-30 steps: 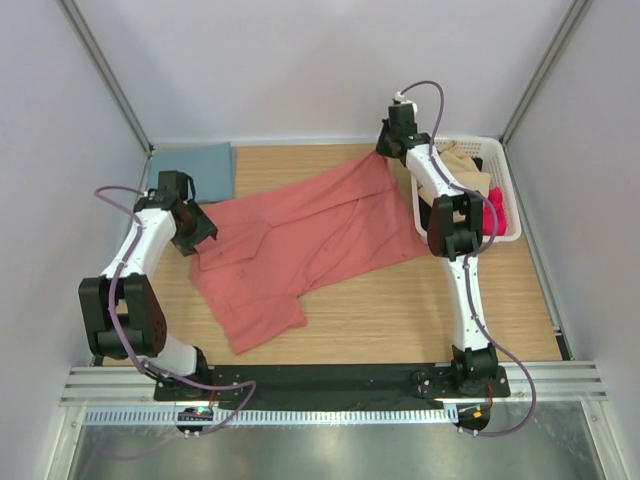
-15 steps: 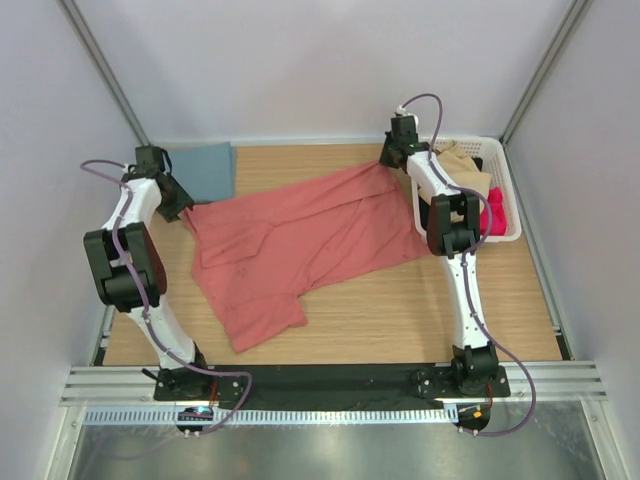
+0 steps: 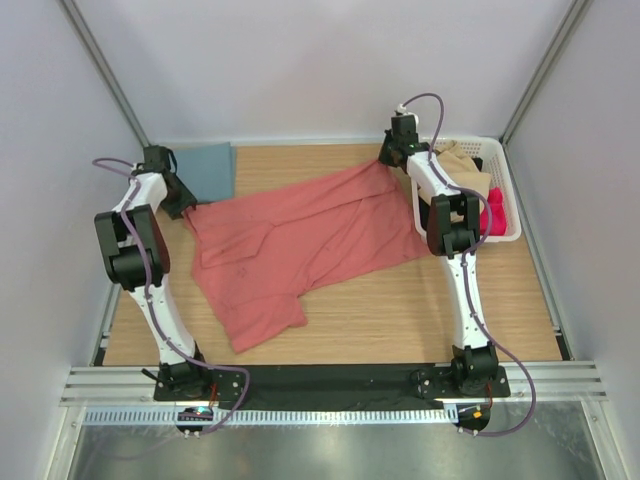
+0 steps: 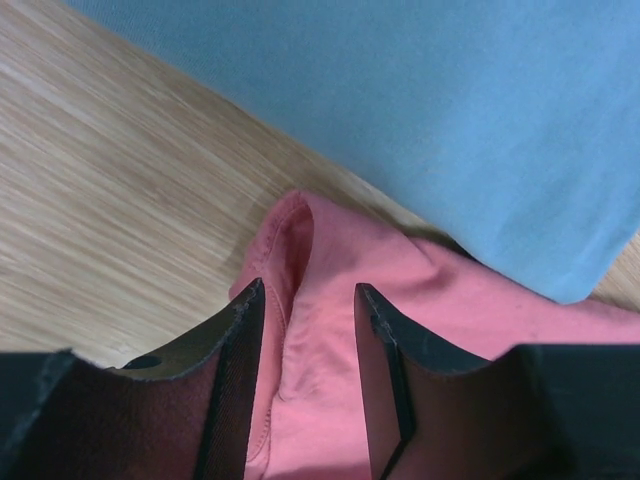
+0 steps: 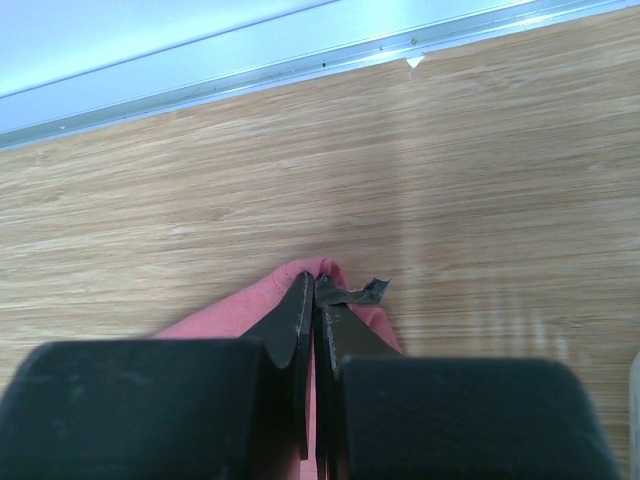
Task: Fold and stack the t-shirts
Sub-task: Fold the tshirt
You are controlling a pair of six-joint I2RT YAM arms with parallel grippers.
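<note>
Overhead, we see the salmon-red t-shirt (image 3: pixel 300 245) spread open on the wood table (image 3: pixel 420 310). It is wrinkled and lies diag. from near-left to far-right, w/ one sleeve toward the near edge.

Further back, both arms reach its far edge: the left gripper (image 3: pixel 186 207) at the far-left corner, the right gripper (image 3: pixel 388 157) at the far-right corner. The overhead cam shows both claws; the wrist cams show them closer.

Left wrist cam: the fingers (image 4: pixel 235 380) stand apart w/ a narrow gap, astride a rolled edge of red cloth lying on the wood. We can't tell if they touch it.

Right wrist cam: the jaws are pressed together w/ a pinch of the red edge btwn the tips, bare wood beyond.

In the far-left corner the teal-blue t-shirt (image 3: pixel 208 165) lies folded flat. The overhead and left wrist cams show its edge meeting the red corner. At far right sits a white basket (image 3: pixel 508 185) w/ tan and pink cloth in it.
</note>
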